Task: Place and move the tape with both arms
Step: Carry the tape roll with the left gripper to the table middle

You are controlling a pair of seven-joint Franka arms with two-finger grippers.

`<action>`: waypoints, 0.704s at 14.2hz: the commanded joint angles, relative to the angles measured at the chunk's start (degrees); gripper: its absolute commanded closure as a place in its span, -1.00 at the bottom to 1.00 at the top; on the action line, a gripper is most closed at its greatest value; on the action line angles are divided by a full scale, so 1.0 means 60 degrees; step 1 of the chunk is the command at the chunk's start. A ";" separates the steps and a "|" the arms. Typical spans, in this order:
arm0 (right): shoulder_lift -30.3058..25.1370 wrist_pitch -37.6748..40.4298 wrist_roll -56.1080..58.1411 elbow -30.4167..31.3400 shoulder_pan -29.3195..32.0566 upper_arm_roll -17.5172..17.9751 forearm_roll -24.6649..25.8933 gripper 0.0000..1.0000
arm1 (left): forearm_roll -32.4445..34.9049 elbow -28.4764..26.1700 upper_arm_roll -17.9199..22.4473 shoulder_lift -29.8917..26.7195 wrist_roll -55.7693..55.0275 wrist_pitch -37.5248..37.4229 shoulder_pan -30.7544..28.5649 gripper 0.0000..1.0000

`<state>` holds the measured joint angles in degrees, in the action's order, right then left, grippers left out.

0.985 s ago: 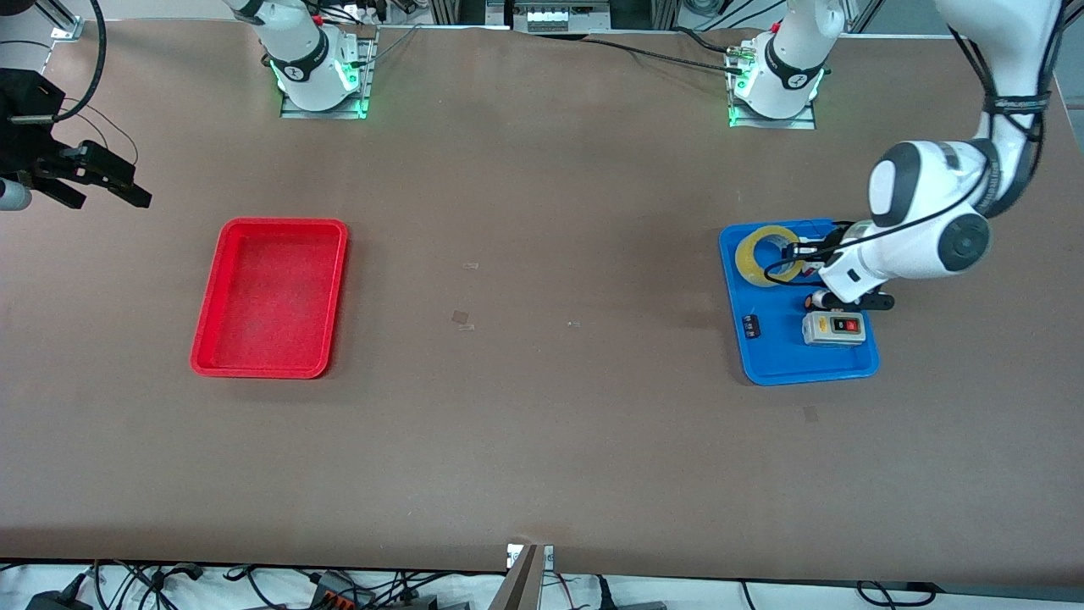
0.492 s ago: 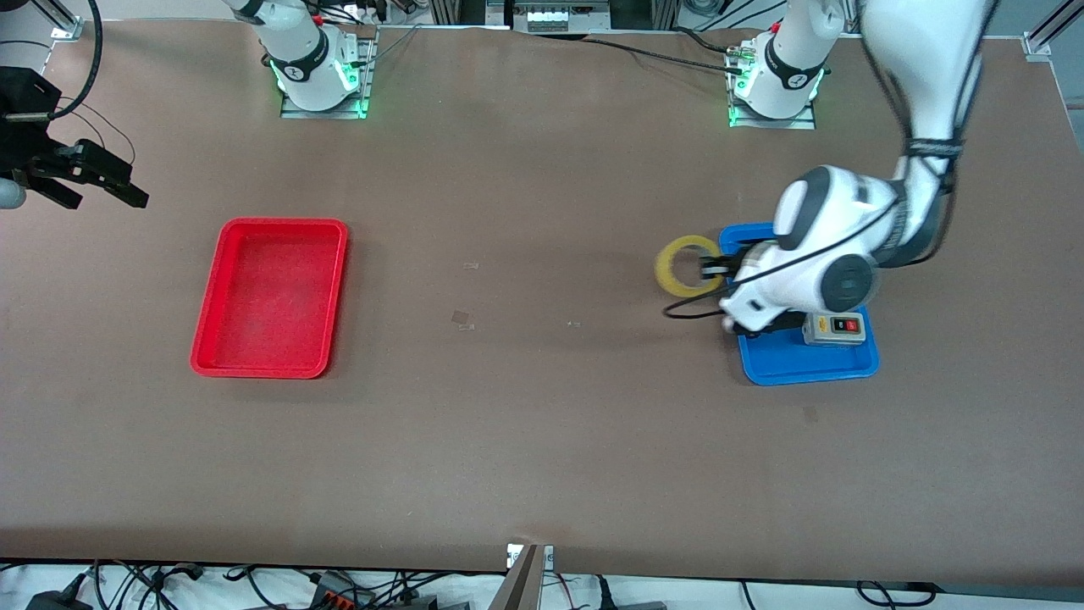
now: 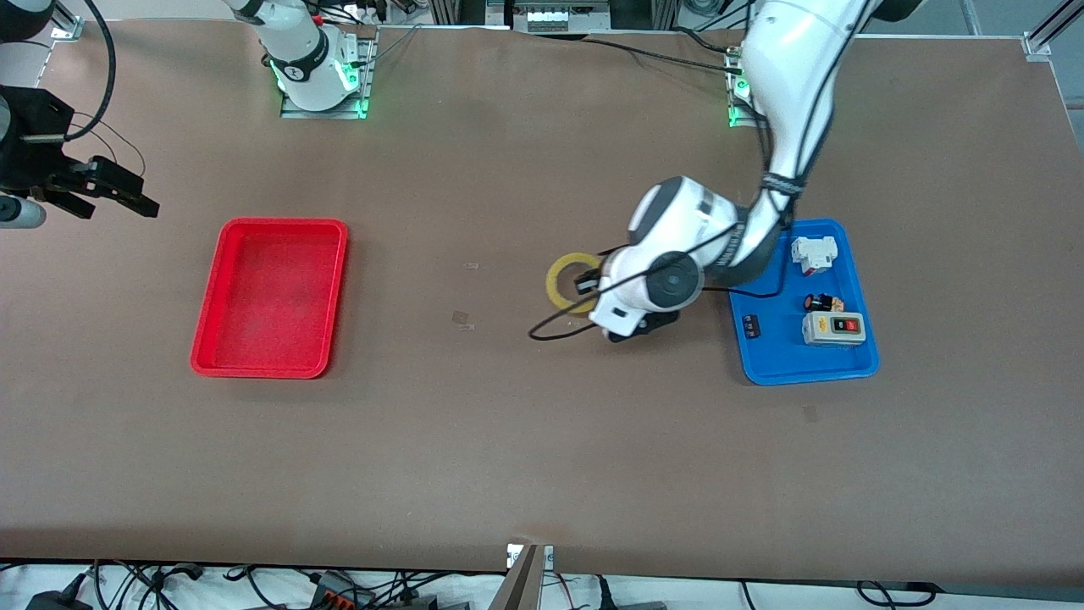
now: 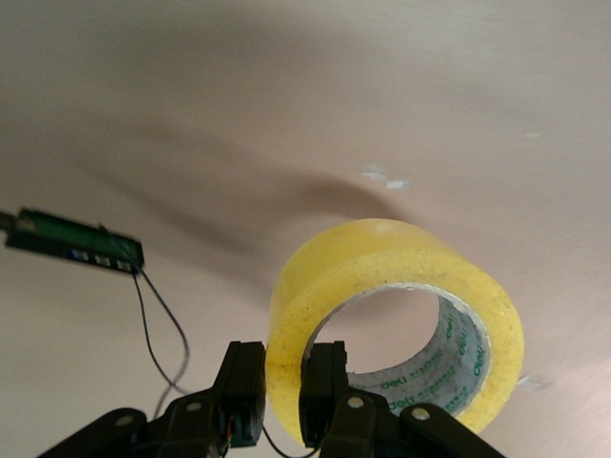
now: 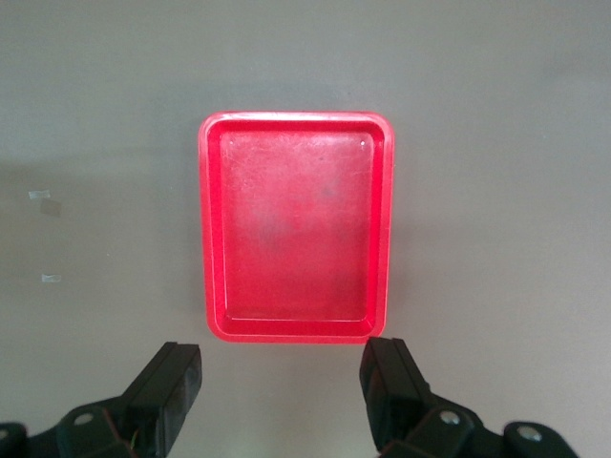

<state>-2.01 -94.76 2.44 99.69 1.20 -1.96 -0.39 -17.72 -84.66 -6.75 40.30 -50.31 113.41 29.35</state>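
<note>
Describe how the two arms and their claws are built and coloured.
Both arms are glossy white with rounded dark-grey joints and green-lit bases. Black cables run along the left arm. The left claw and the right claw are black, with two blocky fingers.

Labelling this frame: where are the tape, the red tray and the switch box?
tape (image 3: 558,286), front view, ring's visible band.
red tray (image 3: 211,315), front view, rim.
switch box (image 3: 833,328), front view, top face.
</note>
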 commanded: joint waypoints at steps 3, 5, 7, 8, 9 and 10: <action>0.0189 -0.0245 0.0105 -0.0179 0.0034 0.0004 0.0124 -1.00 | -0.0197 0.0502 0.0115 0.0520 -0.1018 0.0932 0.0806 -0.05; 0.0393 -0.0334 0.0076 -0.0193 0.0034 0.0004 0.0153 -1.00 | -0.0080 0.0502 0.0115 0.0491 -0.0989 0.0933 0.0821 -1.00; 0.0481 -0.0393 0.0076 -0.0193 -0.0024 0.0019 0.0154 -1.00 | -0.0065 0.0531 0.0115 0.0258 -0.0989 0.0831 0.0661 -1.00; 0.0598 -0.0321 0.0062 -0.0193 -0.0025 0.0019 0.0124 -1.00 | -0.0065 0.0502 0.0231 -0.0033 -0.1004 0.0496 0.0617 -1.00; 0.0701 -0.0334 0.0163 -0.0193 -0.0010 0.0019 0.0081 -1.00 | 0.0022 0.0502 0.0377 -0.0297 -0.0989 -0.0058 0.0602 -1.00; 0.0847 -0.0320 0.0164 -0.0193 -0.0025 0.0033 0.0008 -1.00 | 0.0269 0.0487 0.0654 -0.0648 -0.0960 -0.0412 0.0529 -1.00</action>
<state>1.43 -96.99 2.45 99.62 1.21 -1.98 -0.16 -17.58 -80.88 -5.07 41.32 -55.88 115.80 33.18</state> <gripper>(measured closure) 0.000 0.084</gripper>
